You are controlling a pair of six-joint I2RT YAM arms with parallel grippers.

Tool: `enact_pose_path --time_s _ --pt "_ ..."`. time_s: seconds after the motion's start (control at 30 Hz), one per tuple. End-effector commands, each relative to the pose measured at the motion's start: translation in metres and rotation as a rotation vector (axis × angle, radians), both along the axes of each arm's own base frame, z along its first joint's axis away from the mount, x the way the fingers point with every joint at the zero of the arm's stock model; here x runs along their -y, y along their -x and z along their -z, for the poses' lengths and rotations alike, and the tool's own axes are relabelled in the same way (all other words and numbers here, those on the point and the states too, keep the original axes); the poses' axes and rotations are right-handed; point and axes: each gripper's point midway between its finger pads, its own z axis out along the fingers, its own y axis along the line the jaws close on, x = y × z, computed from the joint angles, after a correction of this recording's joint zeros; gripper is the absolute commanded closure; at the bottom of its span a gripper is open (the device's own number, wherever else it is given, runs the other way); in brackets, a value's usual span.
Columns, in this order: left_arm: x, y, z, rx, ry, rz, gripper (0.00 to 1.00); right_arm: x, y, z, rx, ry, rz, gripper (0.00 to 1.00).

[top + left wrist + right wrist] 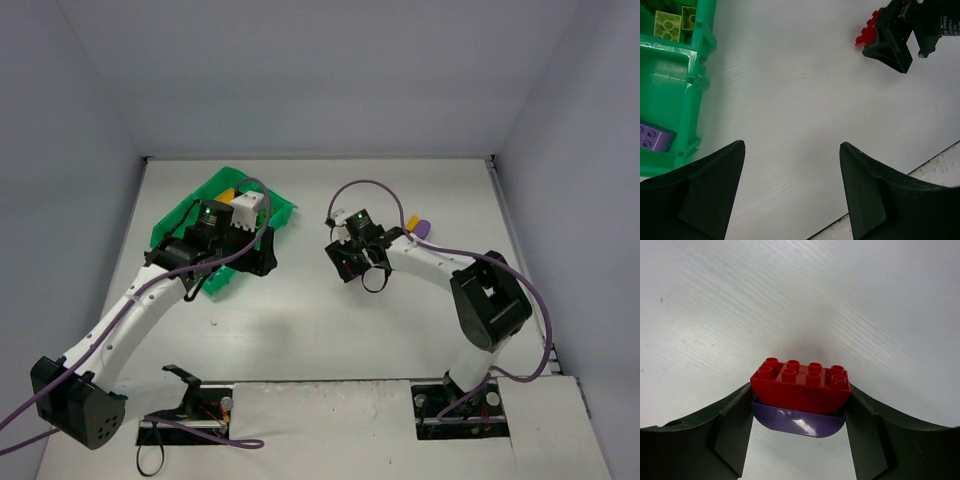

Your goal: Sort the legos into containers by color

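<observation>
**Right gripper clamped on a red brick, left gripper open beside the tray**

The right gripper (pixel 800 392) gripped a red brick (pixel 799 385) between its two fingers, studs up, with a purple curved piece (pixel 797 421) directly under it. The left gripper (pixel 791 146) stood with its jaws wide apart above the white table (pixel 790 90), just beside the green tray (pixel 697 85). In the tray, a purple brick (pixel 655 137) lay in the nearer compartment and lime bricks (pixel 669 25) in the next one. Farther back, a yellow brick (pixel 411 220) and a loose purple brick (pixel 423 228) lay side by side near the right arm.
</observation>
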Motion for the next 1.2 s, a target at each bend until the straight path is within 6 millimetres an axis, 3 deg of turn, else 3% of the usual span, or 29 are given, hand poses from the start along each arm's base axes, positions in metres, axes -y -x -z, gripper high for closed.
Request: enact_pose_path --time_s 0.0,0.3,0.4,0.57,0.67,0.73,0.77,0.83,0.87,1.0,1.17 --pt "0.006 0.002 -0.022 0.058 0.045 0.047 0.30 -0.012 0.004 -0.012 0.050 -0.013 -0.239 0.39" --pt "0.007 0.017 -0.005 -0.007 0.072 0.051 0.30 -0.042 0.033 0.004 -0.022 -0.033 -0.390 0.06" --pt "0.008 0.020 -0.007 -0.010 0.081 0.052 0.30 -0.042 0.030 -0.009 0.010 -0.047 -0.349 0.04" --pt "0.008 0.020 -0.012 -0.004 0.096 0.042 0.30 -0.033 0.013 -0.068 0.147 -0.110 -0.197 0.00" --pt "0.009 0.019 -0.014 -0.008 0.106 0.027 0.30 -0.024 0.007 -0.096 0.199 -0.155 -0.063 0.00" --pt "0.011 0.018 -0.013 -0.024 0.114 0.022 0.30 -0.010 0.003 -0.108 0.195 -0.209 0.095 0.15" --pt "0.014 0.015 -0.013 -0.031 0.126 0.019 0.30 -0.003 0.003 -0.106 0.186 -0.219 0.147 0.32" --pt "0.021 0.016 -0.013 -0.047 0.155 0.039 0.30 0.017 0.000 -0.111 0.163 -0.289 0.314 0.46" --pt "0.027 0.014 -0.011 -0.061 0.175 0.037 0.30 0.026 0.004 -0.103 0.132 -0.305 0.358 0.50" --pt "0.055 0.013 -0.009 -0.105 0.223 0.084 0.32 0.042 0.015 -0.098 0.054 -0.415 0.490 0.52" --pt "0.080 0.004 -0.001 -0.147 0.227 0.107 0.34 0.035 0.029 -0.096 -0.041 -0.507 0.578 0.32"
